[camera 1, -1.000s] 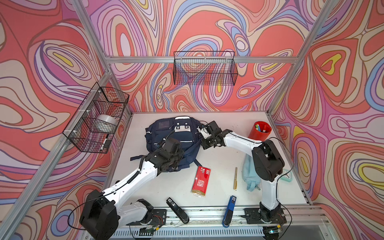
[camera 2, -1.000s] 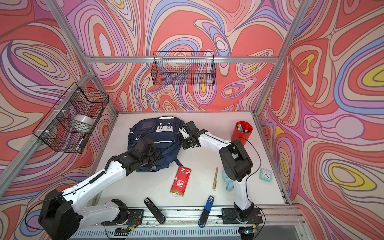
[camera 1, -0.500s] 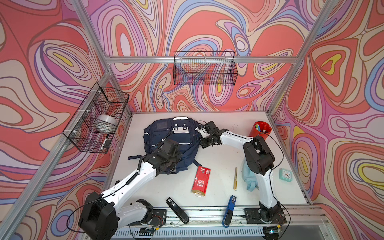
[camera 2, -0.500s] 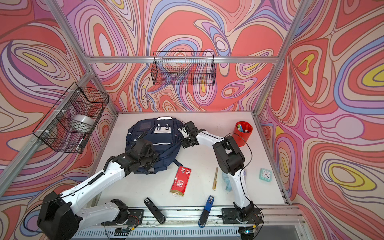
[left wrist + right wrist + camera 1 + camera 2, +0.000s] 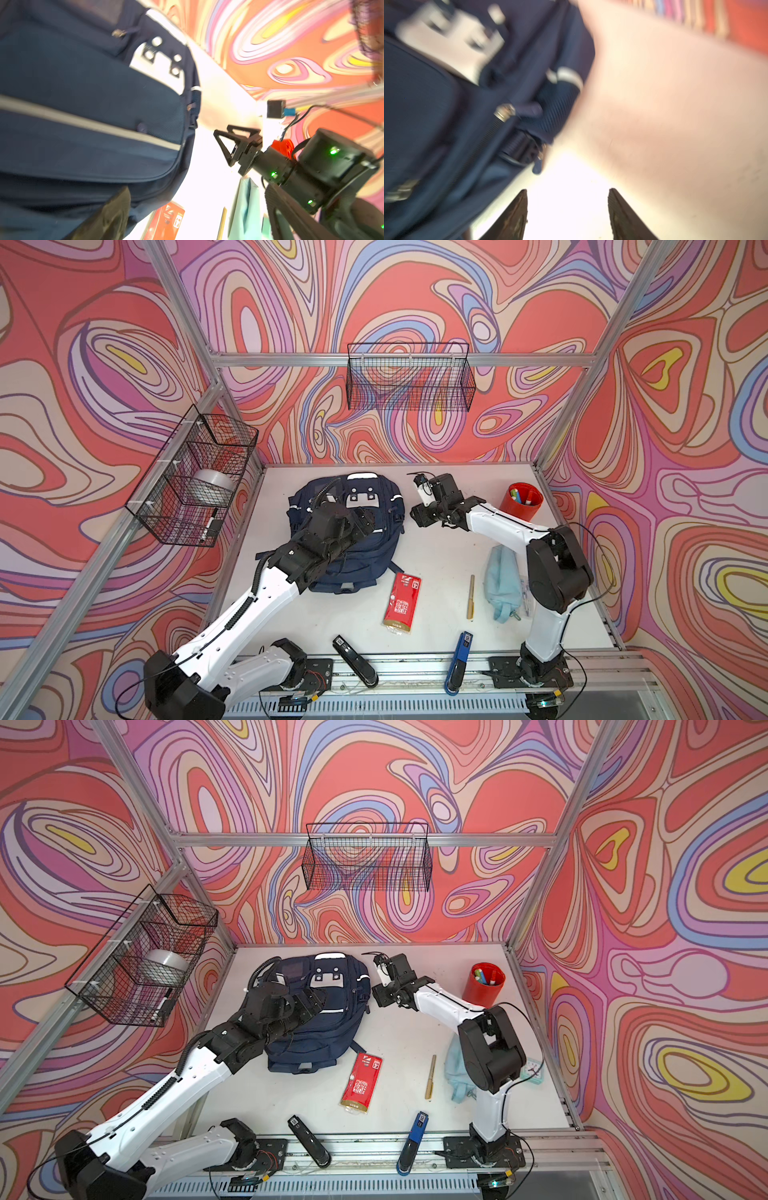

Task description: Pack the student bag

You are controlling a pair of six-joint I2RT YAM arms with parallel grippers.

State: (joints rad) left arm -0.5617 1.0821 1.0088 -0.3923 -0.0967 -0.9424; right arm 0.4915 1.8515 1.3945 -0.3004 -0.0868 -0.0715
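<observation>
Evidently, left end effector (image 5: pixel 365 521) and right end effector (image 5: pixel 568 214) are gaping empty, the student bag (image 5: pixel 370 564) lying flat for loading.

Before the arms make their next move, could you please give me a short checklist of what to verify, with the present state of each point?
1. Left pincer open and empty, over the student bag: ok.
2. Right pincer open and empty, beside the bag, not touching it: ok.
3. Bag opened for packing: cannot tell; no gap shows.
4. Red packet, gold pen and blue pouch packed: not ok; they lie on the table.
5. Red cup upright: ok.
</observation>
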